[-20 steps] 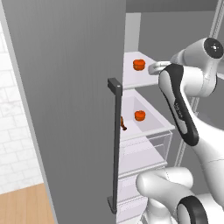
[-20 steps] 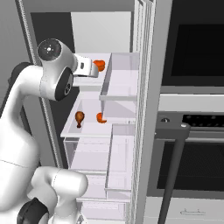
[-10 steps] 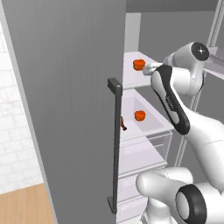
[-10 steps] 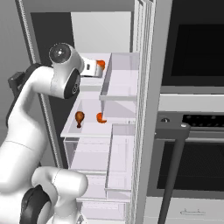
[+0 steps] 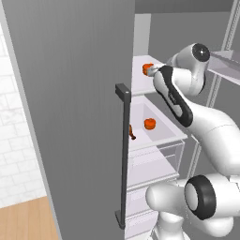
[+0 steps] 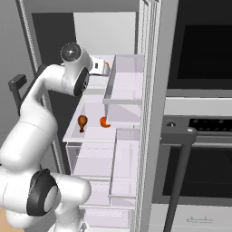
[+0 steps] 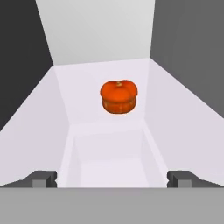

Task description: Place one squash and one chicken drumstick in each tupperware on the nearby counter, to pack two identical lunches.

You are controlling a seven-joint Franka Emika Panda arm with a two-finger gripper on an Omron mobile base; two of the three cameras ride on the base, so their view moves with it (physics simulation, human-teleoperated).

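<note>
The arm reaches onto the upper fridge shelf, jaws spread before a squash, now extended farther in.

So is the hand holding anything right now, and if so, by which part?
Nothing is held. The hand is open, its fingertips set wide apart, pointing at a squash that sits on the fridge shelf ahead, clear of both tips.

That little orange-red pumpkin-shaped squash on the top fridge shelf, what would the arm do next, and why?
Probably reach straight ahead and close on it. In the hand view the glossy orange-red squash sits centred ahead of the open gripper, whose fingertips stand wide apart and short of it, with bare white shelf between. Nothing is held yet.
</note>
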